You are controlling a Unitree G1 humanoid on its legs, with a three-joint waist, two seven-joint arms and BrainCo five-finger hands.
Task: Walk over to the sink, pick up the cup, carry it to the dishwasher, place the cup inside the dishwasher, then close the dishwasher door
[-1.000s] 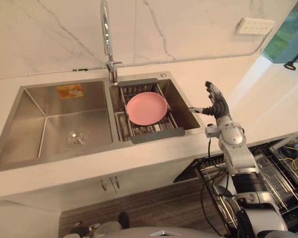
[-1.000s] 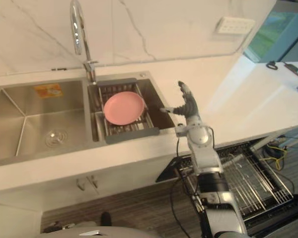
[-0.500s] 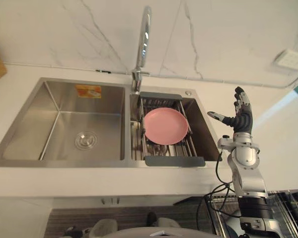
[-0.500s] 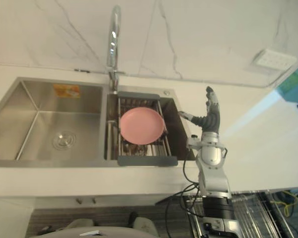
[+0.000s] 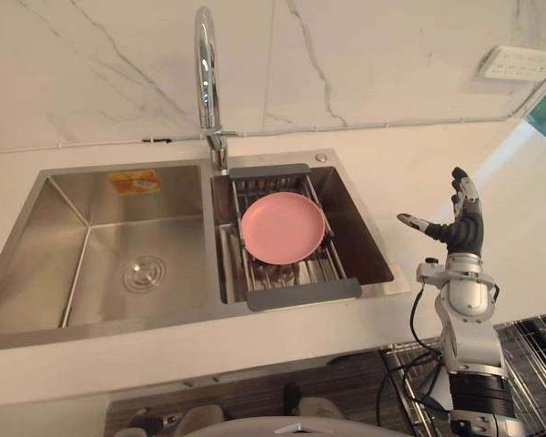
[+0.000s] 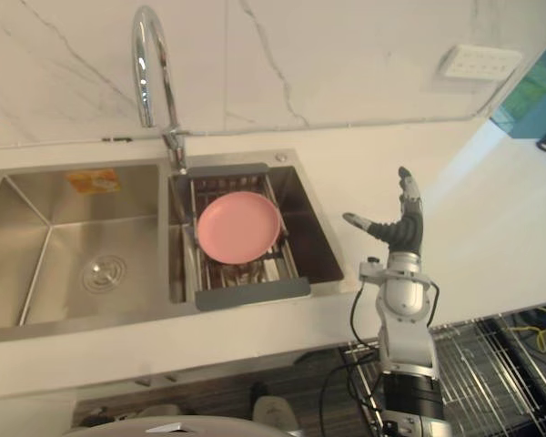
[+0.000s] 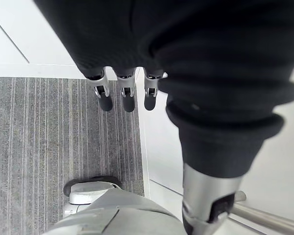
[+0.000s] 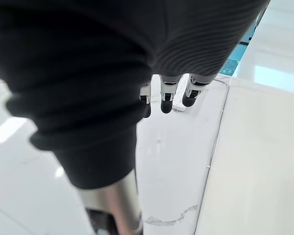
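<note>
Right hand (image 5: 461, 232) farther from sink (image 5: 109, 246), plate (image 5: 283, 228) in rack (image 5: 303, 293)

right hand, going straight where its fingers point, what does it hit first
Probably the marble back wall near the white socket plate: the right wrist view shows the fingers of the open right hand aimed there, over the countertop. Nothing shows between, though depth is unclear.

My view swings, so the whole scene shifts. My right hand (image 5: 461, 233), thumb over the sink's (image 5: 168, 314) right rim before, now hangs clear of it.
</note>
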